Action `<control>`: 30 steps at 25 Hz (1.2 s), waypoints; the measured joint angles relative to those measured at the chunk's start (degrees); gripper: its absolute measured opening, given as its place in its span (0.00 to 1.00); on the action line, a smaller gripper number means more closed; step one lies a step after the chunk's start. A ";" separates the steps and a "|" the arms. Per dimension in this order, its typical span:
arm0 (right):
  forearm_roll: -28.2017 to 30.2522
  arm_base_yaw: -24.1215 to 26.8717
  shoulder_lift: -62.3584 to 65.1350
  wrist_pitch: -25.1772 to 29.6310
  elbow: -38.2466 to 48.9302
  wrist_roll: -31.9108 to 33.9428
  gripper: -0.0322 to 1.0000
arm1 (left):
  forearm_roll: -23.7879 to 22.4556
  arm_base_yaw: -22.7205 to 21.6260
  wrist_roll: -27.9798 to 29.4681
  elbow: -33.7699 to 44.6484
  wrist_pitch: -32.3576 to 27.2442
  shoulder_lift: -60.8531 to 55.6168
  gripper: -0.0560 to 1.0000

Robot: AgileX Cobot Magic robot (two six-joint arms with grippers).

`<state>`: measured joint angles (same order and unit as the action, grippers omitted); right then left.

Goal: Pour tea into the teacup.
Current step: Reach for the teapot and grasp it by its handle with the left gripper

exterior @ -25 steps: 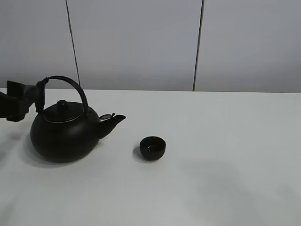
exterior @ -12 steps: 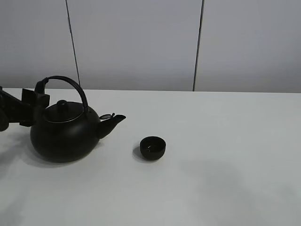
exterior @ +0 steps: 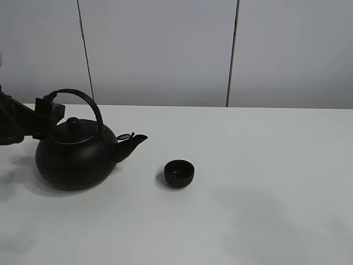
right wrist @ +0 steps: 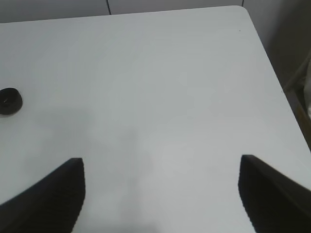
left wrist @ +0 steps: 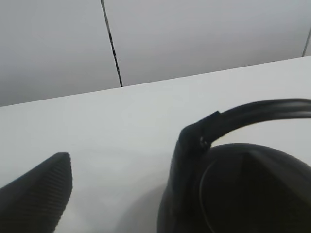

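The big black kettle [exterior: 76, 160] stands on the white table [exterior: 265, 165] at the left, spout pointing right. The small black teacup [exterior: 179, 173] sits to the right of the spout, apart from it; it also shows in the right wrist view [right wrist: 9, 101]. No stream or puddle of tea shows. My left gripper [exterior: 51, 113] is at the left foot of the kettle's arched handle [exterior: 83, 98]. In the left wrist view two fingers show, spread away from the handle [left wrist: 228, 121], with nothing held. My right gripper [right wrist: 160, 194] is open and empty over bare table, far from the cup.
A grey panelled wall [exterior: 165, 49] rises behind the table's far edge. The table's right edge and corner [right wrist: 252, 29] show in the right wrist view, with floor beyond.
My left gripper has shifted right, closer to the kettle's handle foot. The kettle and the teacup have not moved.
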<state>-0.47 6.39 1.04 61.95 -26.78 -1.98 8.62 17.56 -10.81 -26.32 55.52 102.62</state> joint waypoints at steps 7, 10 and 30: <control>0.00 0.00 0.00 0.00 0.00 0.00 0.60 | -2.81 -2.87 0.00 -0.04 -0.37 0.00 0.68; 0.00 0.00 0.00 0.00 0.00 0.00 0.60 | -3.33 -3.68 0.00 -0.81 -1.36 0.00 0.68; 0.00 0.00 0.00 -0.01 0.00 0.00 0.60 | -5.77 -4.99 0.00 -2.49 -4.35 0.00 0.68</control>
<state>-0.47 6.39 1.04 61.95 -26.78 -1.98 2.85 12.57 -10.81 -28.81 51.17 102.62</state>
